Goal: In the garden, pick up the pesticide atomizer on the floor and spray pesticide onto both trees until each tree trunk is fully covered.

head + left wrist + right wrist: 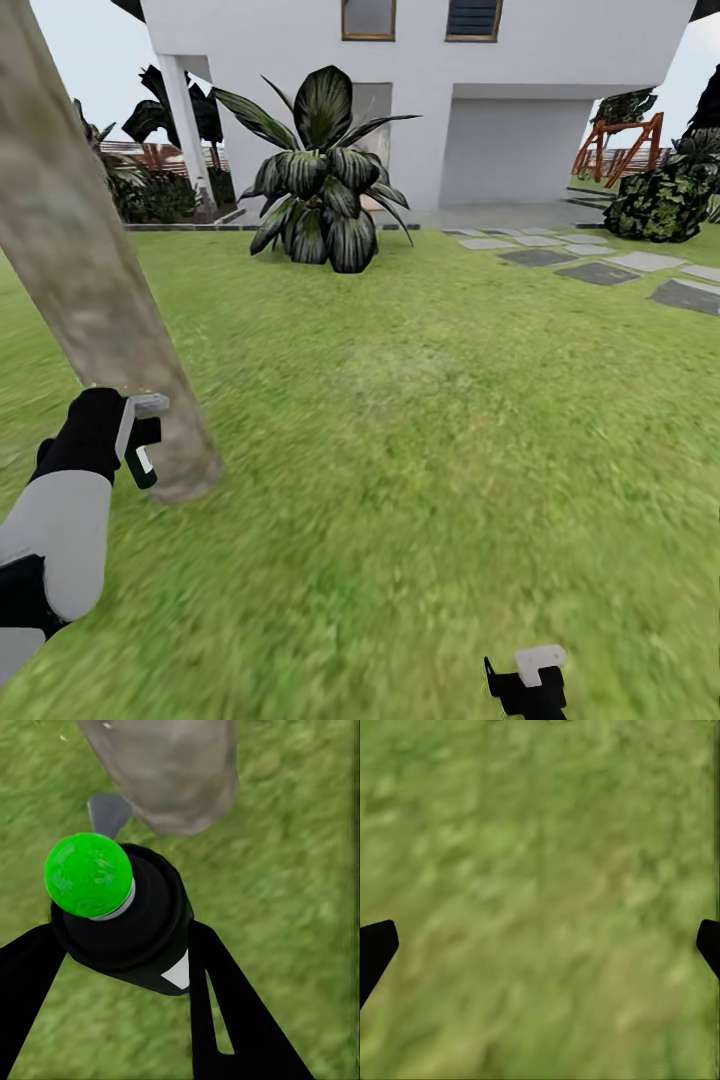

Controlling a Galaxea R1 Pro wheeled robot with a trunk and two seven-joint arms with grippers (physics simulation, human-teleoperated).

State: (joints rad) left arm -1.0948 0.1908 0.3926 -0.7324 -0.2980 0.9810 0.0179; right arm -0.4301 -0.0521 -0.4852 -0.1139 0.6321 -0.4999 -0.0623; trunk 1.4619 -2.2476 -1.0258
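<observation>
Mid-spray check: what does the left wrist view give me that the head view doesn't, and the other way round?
Left wrist view alone: the pesticide atomizer's bright green round cap, seen end-on between the left gripper's black fingers, clamped on the bottle. Head view alone: the white house, the big striped-leaf plant, stepping stones and the right gripper low over grass, jaws apart. Shared: the tree trunk's flared base close ahead, and the lawn.
</observation>
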